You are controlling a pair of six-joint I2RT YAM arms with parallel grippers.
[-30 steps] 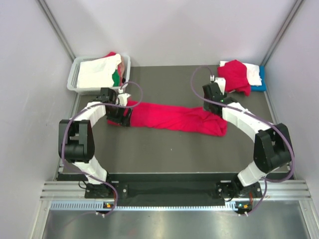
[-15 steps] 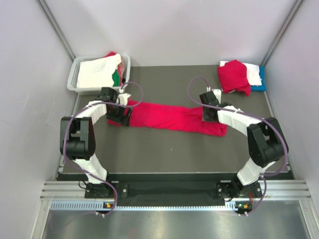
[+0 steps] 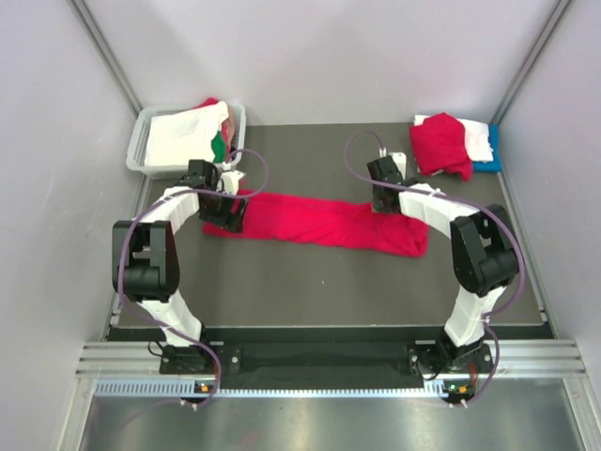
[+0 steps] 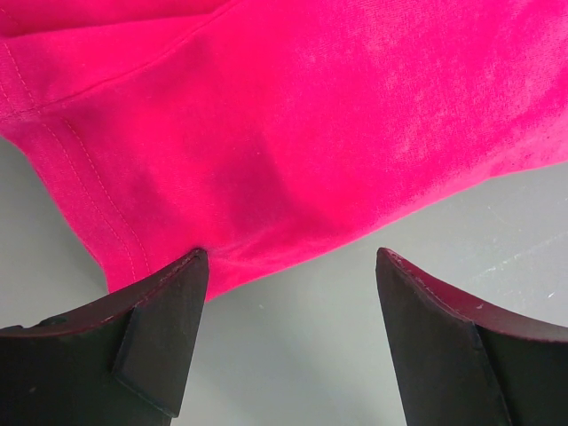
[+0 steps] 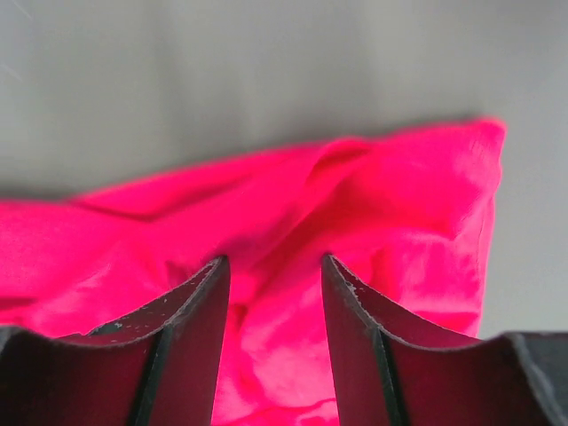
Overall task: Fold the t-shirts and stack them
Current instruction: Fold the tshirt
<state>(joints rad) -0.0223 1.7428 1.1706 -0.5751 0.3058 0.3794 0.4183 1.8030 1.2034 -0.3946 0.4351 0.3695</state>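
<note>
The left tool (image 4: 291,259) is wide open, its two black fingers (image 4: 160,328) well apart. It sits low over the near corner of the left end of the long red t-shirt (image 3: 319,221). In the left wrist view the stitched hem of that shirt (image 4: 293,133) lies just past the fingertips. The left fingertip is at the cloth's edge and the right one is over bare bench (image 4: 319,355). Nothing is held between them.

The right tool (image 5: 273,262) stands at a narrow gap over the bunched right end of the same shirt (image 5: 355,204). Rumpled red cloth fills the space between its fingers (image 5: 191,328). I cannot tell whether they pinch it or only straddle it.

From above, the left tool (image 3: 228,214) and right tool (image 3: 383,199) sit at opposite ends of the red t-shirt. The shirt lies stretched in a long strip across the middle of the dark bench (image 3: 310,282).

Beyond the shirt's left end stands a pale tub (image 3: 134,155) holding white cloth (image 3: 183,136), with bits of red and green showing. Beyond the shirt's right end, a second red t-shirt (image 3: 441,143) lies loosely bundled on a white t-shirt (image 3: 480,138). A blue t-shirt (image 3: 488,165) is at the bottom.
</note>
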